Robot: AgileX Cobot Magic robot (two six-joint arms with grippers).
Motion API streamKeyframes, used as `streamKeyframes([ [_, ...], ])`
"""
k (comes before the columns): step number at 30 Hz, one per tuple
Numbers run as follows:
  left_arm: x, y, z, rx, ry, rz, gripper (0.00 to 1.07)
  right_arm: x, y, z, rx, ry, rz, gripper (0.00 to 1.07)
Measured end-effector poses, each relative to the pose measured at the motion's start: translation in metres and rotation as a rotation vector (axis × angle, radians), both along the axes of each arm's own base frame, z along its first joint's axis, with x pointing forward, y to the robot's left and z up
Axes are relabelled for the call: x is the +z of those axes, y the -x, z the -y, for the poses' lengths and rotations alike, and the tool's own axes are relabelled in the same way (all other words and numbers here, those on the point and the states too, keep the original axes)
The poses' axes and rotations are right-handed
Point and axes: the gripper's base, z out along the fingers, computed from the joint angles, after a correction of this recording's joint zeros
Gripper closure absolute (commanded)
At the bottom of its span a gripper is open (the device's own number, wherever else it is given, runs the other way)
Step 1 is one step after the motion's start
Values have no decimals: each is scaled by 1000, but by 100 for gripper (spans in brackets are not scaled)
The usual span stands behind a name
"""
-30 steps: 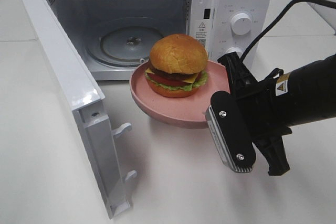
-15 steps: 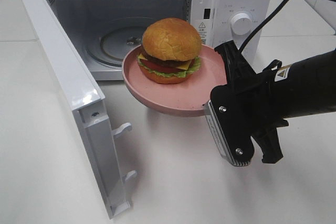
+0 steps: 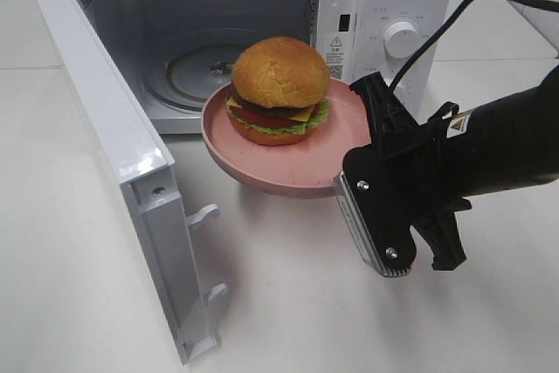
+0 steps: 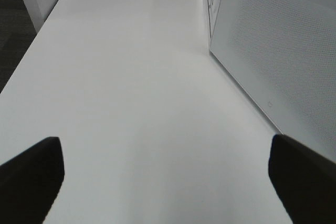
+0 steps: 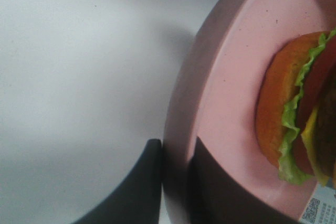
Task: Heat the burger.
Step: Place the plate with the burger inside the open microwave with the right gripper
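Observation:
The burger (image 3: 279,85), with its golden bun, lettuce, tomato and cheese, sits on a pink plate (image 3: 262,172) held in the air just in front of the open microwave (image 3: 384,6). My right gripper (image 3: 360,141) is shut on the plate's right rim. In the right wrist view, the gripper (image 5: 176,182) has one dark finger on each side of the plate (image 5: 231,87) rim, and the burger (image 5: 294,119) lies beyond. My left gripper (image 4: 168,182) is open over bare table beside the microwave's perforated side (image 4: 273,51); it does not show in the high view.
The microwave door (image 3: 113,128) swings out wide to the left, its latch hooks facing the plate. A glass turntable (image 3: 196,72) lies inside the cavity. A control knob (image 3: 402,38) sits on the right panel. A black cable (image 3: 454,15) runs behind my right arm.
My right gripper has carried the plate and burger up and to the left, closer to the microwave opening. The left gripper is unchanged.

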Motion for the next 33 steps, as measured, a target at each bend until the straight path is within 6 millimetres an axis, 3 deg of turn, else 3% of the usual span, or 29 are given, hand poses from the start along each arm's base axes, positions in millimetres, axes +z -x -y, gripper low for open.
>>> streamKeyframes([
  [12, 0, 0, 0, 0, 0, 0, 9, -3, -21, -14, 0, 3, -1, 103],
  [33, 0, 0, 0, 0, 0, 0, 9, -25, -63, -44, 12, 29, -25, 102],
])
